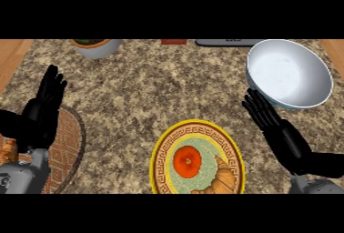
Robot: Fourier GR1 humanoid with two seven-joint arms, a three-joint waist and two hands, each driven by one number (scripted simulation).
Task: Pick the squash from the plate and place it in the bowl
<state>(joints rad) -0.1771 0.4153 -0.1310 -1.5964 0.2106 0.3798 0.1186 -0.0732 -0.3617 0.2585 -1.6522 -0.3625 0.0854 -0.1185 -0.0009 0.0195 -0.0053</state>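
1. Two hazards apply. Bowl: its rim sits just beyond the right hand, whose fingers are straight and apart; a careless lift may knock it.
2. Plate: may slide.
3. Squash: lies at plate centre, ungrasped; may roll.
4. Left hand: resting, fingers straight.

A kitchen: speckled granite counter, patterned plate, white bowl.

Both forearms are pale grey, smooth and rounded, showing only as short stubs at the lower corners. Each ends in a matte black left hand or right hand, with long, slim, segmented fingers and a thick black wrist section joining the grey.
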